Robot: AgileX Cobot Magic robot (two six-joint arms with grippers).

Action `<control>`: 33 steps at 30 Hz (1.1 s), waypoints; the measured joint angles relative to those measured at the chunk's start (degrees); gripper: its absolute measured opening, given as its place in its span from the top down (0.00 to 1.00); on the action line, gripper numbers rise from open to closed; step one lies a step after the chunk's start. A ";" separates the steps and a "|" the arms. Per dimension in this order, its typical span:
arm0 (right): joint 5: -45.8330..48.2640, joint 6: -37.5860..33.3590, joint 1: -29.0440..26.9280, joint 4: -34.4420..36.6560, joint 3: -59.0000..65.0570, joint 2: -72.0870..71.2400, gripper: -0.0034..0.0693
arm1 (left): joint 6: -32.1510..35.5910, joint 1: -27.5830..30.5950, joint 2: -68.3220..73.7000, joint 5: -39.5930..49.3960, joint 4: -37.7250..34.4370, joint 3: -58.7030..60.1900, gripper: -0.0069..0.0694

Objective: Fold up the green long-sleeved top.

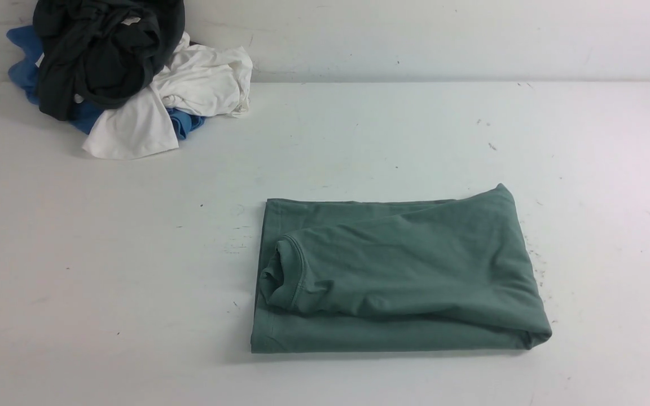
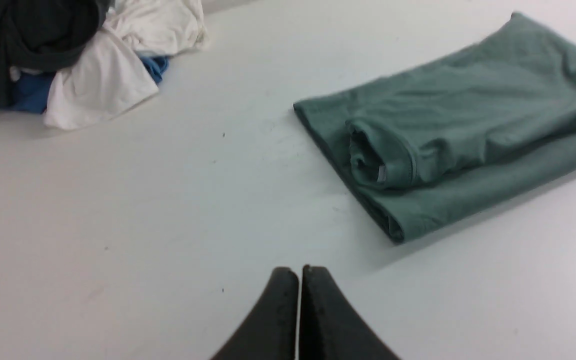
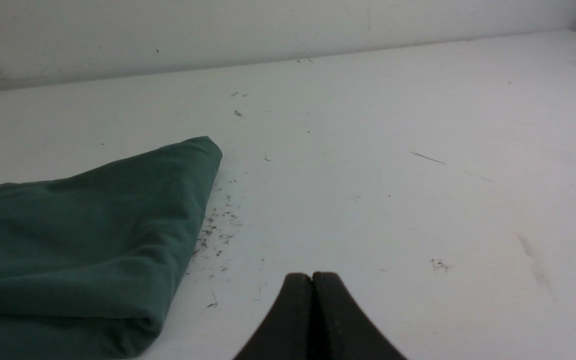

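The green long-sleeved top lies folded into a compact rectangle on the white table, right of centre near the front. The top's neckline rests on its left side. It also shows in the left wrist view as the folded top and in the right wrist view as one green corner. My left gripper is shut and empty above bare table, apart from the top. My right gripper is shut and empty too, off the top's right edge. Neither arm shows in the front view.
A heap of other clothes sits at the back left by the wall: a blackish-green garment, a white one and a blue one. The table is scattered with dark lint near the top's right edge.
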 joint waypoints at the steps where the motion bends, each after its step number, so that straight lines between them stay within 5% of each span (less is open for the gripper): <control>1: 0.00 0.00 0.00 0.00 0.00 0.00 0.97 | 0.07 1.15 -0.43 -2.25 -0.73 1.01 0.92; 9: 0.05 0.00 0.00 0.03 0.00 0.00 0.97 | 7.14 16.59 -5.62 -24.22 -8.39 16.18 0.92; 18: 0.06 0.00 0.00 0.03 0.00 0.00 0.97 | 7.59 21.29 -5.78 -26.85 -6.85 25.94 0.92; 33: 0.06 0.00 0.00 0.03 0.00 0.00 0.97 | 7.48 26.75 -5.78 -22.97 -6.07 25.99 0.92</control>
